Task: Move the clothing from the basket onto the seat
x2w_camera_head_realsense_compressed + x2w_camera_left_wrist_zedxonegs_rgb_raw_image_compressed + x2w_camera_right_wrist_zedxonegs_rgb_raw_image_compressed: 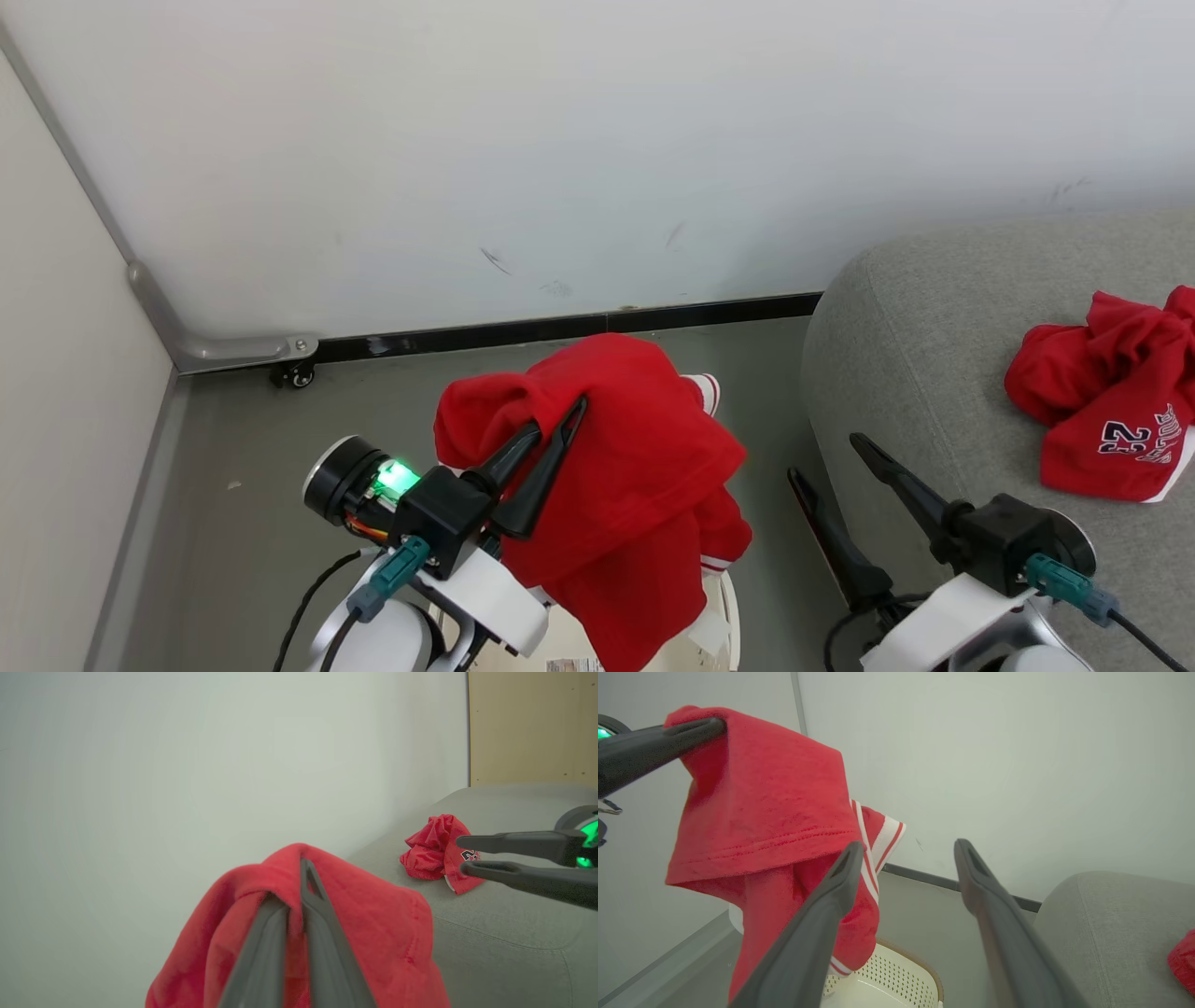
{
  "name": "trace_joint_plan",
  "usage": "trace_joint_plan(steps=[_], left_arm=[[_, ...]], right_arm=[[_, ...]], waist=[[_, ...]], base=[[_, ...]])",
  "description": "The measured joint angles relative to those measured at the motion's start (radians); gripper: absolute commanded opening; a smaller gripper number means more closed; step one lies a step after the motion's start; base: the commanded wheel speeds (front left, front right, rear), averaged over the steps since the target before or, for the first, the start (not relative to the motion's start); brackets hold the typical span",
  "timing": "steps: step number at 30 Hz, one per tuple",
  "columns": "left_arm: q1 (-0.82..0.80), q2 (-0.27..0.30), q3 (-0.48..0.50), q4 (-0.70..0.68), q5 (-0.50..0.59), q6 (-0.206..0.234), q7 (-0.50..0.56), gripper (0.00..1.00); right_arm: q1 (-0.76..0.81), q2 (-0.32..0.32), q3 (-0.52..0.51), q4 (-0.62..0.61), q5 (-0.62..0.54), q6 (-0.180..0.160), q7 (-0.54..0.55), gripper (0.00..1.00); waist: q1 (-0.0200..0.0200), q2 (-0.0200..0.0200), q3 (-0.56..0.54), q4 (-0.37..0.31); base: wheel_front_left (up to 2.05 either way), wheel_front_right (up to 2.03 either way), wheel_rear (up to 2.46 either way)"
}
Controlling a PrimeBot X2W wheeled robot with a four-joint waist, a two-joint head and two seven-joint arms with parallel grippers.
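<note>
Clothing (635, 467) hangs at the lower centre of the head view, clamped between the closed fingers of the left gripper (558, 415), above grey floor (233, 448) and a white wall (560, 140). Under it the basket (896, 975) is mostly hidden and cut off by the frame edge. Further right, the right gripper (823, 456) gapes empty beside the seat (896, 373), where a red garment (1111, 420) marked "23" lies.

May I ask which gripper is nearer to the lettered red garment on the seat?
The right gripper: open by the seat, short of the lettered garment. The left gripper is farther, shut on the hanging garment above the basket.
</note>
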Motion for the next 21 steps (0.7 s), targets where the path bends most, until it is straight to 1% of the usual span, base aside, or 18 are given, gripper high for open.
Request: trace_joint_plan(steps=[4,7,10,17,21], left_arm=[[0.0,-0.001,-0.016,-0.024,0.0,-0.008,0.0,0.0],[-0.001,-0.001,-0.027,-0.043,0.0,-0.009,0.0,0.0],[-0.004,-0.001,-0.041,-0.061,0.0,-0.017,0.0,0.0],[-0.025,0.0,-0.076,-0.089,0.0,-0.02,0.0,0.0],[-0.029,-0.001,-0.094,-0.1,0.0,-0.021,0.0,0.0]], right_arm=[[0.025,-0.041,0.002,0.004,0.01,0.0,0.033,1.0],[0.036,-0.055,0.018,0.005,0.034,0.0,0.047,1.0],[0.036,-0.059,0.052,0.003,0.058,0.0,0.057,1.0],[0.033,-0.095,0.155,-0.011,0.106,0.0,0.087,1.0],[0.021,-0.112,0.192,-0.017,0.108,0.0,0.091,1.0]], waist=[[0.0,0.0,0.0,-0.001],[0.0,0.0,0.002,0.0],[0.0,0.0,0.005,0.0],[0.0,0.0,0.011,0.002],[0.0,0.0,0.013,0.004]], base=[[0.0,0.0,0.0],[0.0,0.0,0.0],[0.0,0.0,0.0],[0.0,0.0,0.0],[0.0,0.0,0.0]])
